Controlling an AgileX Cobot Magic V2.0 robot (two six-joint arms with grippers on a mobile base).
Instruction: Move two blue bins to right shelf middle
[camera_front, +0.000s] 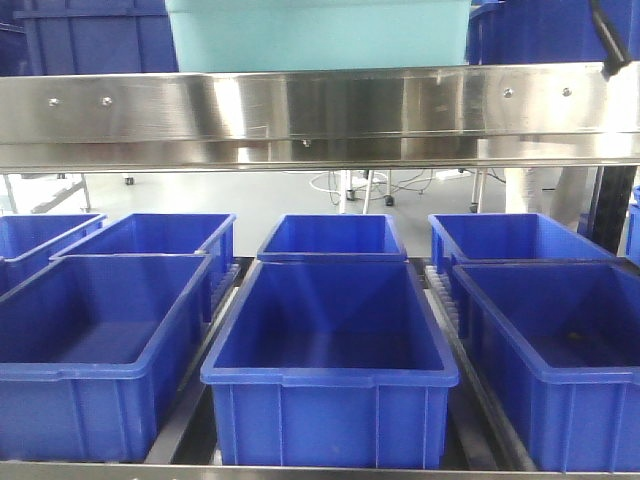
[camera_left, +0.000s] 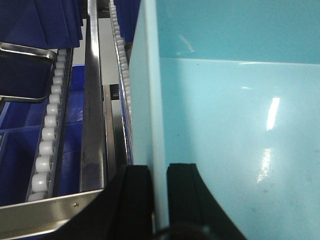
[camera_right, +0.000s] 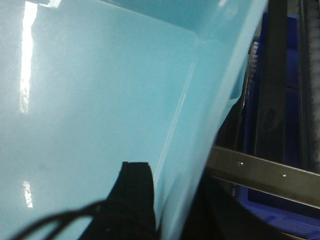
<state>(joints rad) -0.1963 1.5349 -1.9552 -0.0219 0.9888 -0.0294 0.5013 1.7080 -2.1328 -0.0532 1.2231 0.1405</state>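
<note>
**Front view.** A pale blue bin (camera_front: 318, 35) sits at the upper level, at the middle of the top edge of the frame, directly above the steel front rail (camera_front: 320, 105) of the shelf. Its lower edge is hidden behind that rail. On the level below, dark blue bins stand in rows on roller tracks (camera_front: 445, 300). The centre front bin (camera_front: 330, 345) has a smaller centre rear bin (camera_front: 333, 237) touching its back rim. A left front bin (camera_front: 95, 340) and a right front bin (camera_front: 560, 350) flank it, each with another bin behind.

**Left wrist view.** The left gripper (camera_left: 160, 200) straddles the left wall of the pale blue bin (camera_left: 240, 125). One black finger (camera_left: 135, 195) lies against the outer face and the other against the inner face, pinching the wall between them. Beside the bin run a roller track (camera_left: 47, 135) and a steel divider rail (camera_left: 92, 125).

**Right wrist view.** The right gripper (camera_right: 170, 210) grips the opposite wall of the pale blue bin (camera_right: 100, 100). The inner finger (camera_right: 136, 195) presses the inside face. The outer finger is a dark, blurred shape just beyond the wall, so the wall appears clamped. A steel crossbar (camera_right: 260, 172) passes below, above a dark blue bin (camera_right: 280, 210).
</note>
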